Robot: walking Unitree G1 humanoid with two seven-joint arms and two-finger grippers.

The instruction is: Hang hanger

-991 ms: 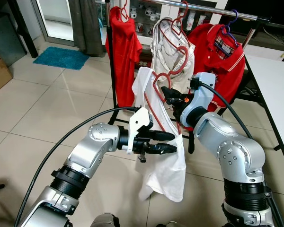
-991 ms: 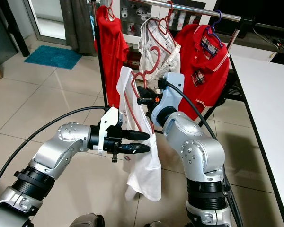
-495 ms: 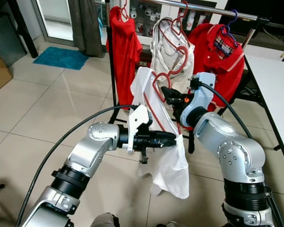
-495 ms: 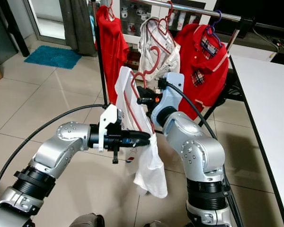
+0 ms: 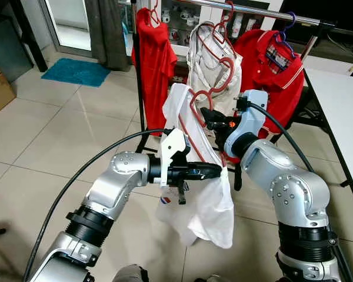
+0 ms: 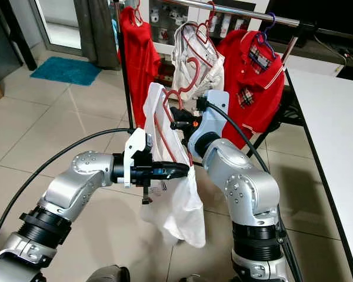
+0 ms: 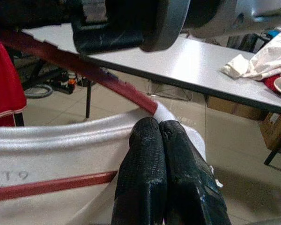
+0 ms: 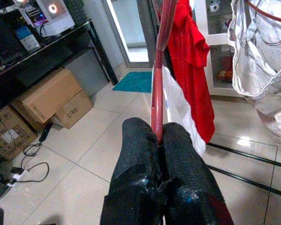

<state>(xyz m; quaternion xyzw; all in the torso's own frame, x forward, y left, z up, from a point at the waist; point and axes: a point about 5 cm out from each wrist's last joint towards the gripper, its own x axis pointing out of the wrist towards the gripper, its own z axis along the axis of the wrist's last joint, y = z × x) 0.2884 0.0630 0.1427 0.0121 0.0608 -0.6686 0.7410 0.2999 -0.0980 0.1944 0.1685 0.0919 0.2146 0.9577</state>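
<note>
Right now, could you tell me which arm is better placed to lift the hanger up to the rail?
Right. The right gripper is shut on the red hanger just below the rail, while the left gripper pinches the white shirt lower down.

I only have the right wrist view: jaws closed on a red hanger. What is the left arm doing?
Observer: The left gripper has its jaws shut on the white shirt that is draped on that red hanger, pinching a fold of cloth.
Operator: Is the hanger on the rail?
Observer: Not yet. The right gripper holds it below the rail, in front of the cream-white garment hanging there.
</note>
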